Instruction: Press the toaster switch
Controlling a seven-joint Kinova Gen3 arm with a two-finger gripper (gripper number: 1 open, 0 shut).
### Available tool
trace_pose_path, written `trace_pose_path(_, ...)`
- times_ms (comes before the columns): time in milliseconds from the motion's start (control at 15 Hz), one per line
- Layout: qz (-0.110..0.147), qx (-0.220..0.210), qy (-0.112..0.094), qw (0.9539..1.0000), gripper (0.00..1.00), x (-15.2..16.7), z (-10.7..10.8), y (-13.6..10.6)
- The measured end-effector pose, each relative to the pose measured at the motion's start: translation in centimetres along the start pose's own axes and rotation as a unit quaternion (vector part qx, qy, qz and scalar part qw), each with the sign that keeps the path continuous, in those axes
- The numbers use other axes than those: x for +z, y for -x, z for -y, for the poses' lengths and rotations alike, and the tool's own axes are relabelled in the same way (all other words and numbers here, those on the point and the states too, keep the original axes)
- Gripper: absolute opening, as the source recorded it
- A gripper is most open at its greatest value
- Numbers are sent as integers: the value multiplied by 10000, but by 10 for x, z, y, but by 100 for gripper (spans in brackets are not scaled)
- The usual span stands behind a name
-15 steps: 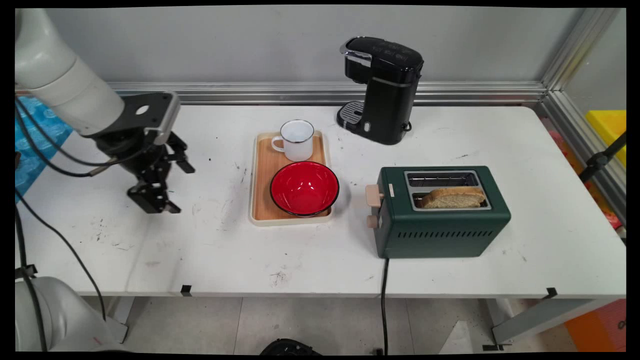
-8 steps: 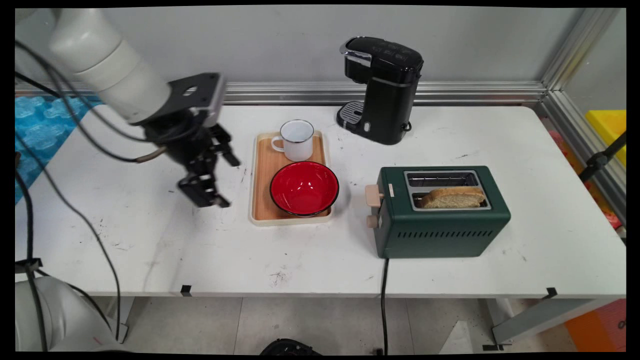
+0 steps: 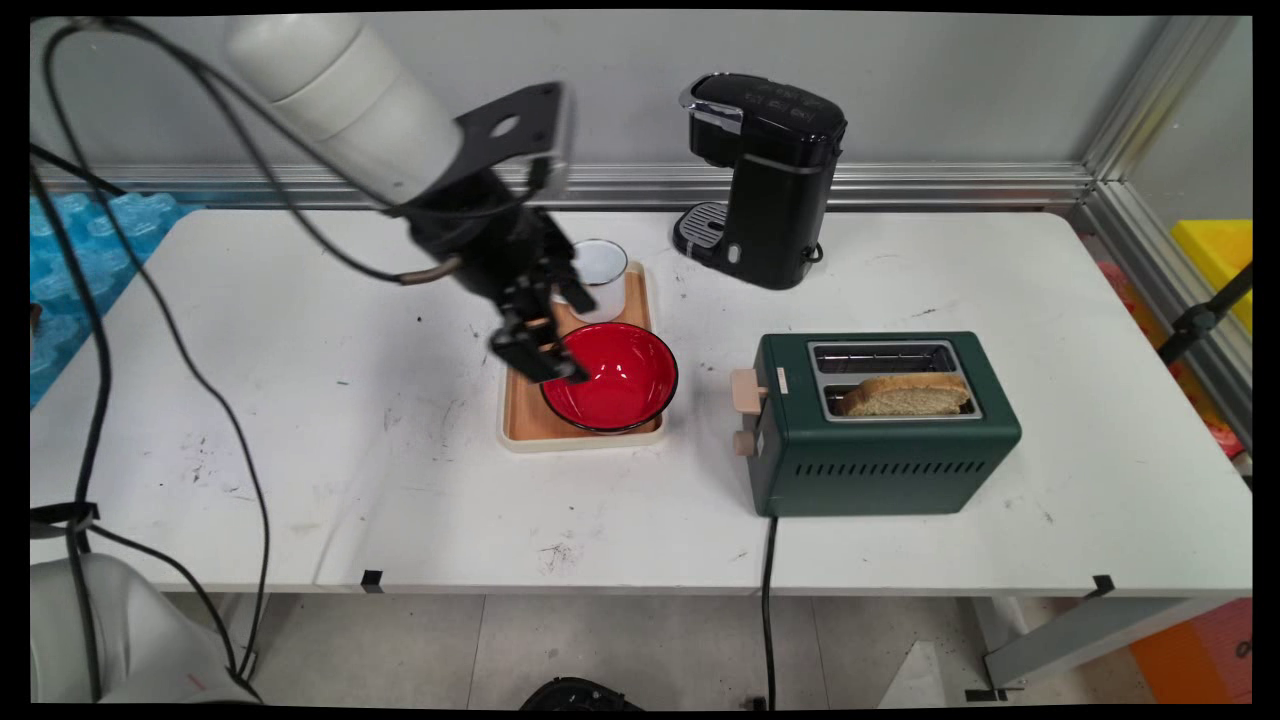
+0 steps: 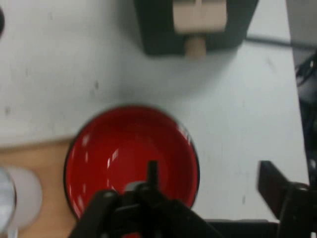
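My gripper [image 3: 565,335] hangs open and empty just above the left rim of a red bowl [image 3: 612,378]. The bowl sits on the near half of a wooden tray [image 3: 525,400]. Behind it on the tray stands a white enamel mug [image 3: 603,275], partly hidden by the hand. In the hand view the red bowl [image 4: 124,144] fills the middle, with the gripper [image 4: 208,171] spread wide over its right half. The mug [image 4: 20,198] shows at the lower left edge.
A green toaster [image 3: 880,440] with a bread slice [image 3: 905,395] in its near slot stands right of the tray; its beige lever [image 4: 198,20] faces the bowl. A black coffee machine [image 3: 765,180] stands at the back. Black cables hang from the arm at the left.
The arm has swung right from the table's left side and risen a little; the gripper now hangs over the tray and bowl. Nothing on the table has moved.
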Motion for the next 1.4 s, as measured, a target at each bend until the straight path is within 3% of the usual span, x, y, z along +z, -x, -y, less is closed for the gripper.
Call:
trace_pose_path(333, -300, -75, -44, 9995, 0, 13, 0, -43)
trace_pose_path(733, -410, -137, -111, 9990, 0, 38, -3, -72)
trace_pose_path(1400, -315, -190, -161, 9992, 0, 79, -14, -83)
